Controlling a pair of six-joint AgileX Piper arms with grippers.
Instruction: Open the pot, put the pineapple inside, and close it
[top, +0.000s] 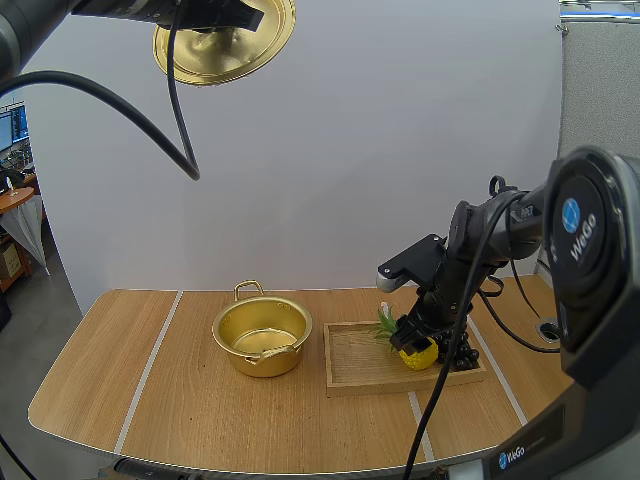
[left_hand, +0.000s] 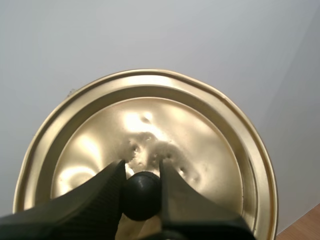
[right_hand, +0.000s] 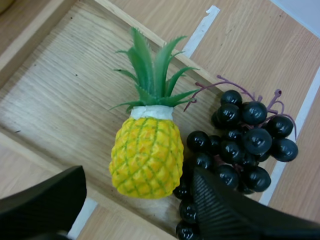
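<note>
The gold pot (top: 262, 337) stands open on the table, left of the wooden tray (top: 352, 362). Its gold lid (top: 225, 38) hangs high in the air, my left gripper (left_hand: 142, 176) shut on the lid's black knob (left_hand: 140, 195). A yellow pineapple (right_hand: 147, 155) with green leaves lies in the tray beside a bunch of dark grapes (right_hand: 240, 137). My right gripper (right_hand: 135, 200) is open just above the pineapple (top: 417, 353), one finger on each side of its base and apart from it; the nearer finger (right_hand: 225, 210) hovers over the grapes.
White tape lines (top: 150, 365) cross the wooden table. The tray's raised rim (right_hand: 30, 45) runs around the fruit. The grapes lie against the pineapple's side, partly over the tray's edge. A round hole (top: 548, 328) sits in the table at the far right.
</note>
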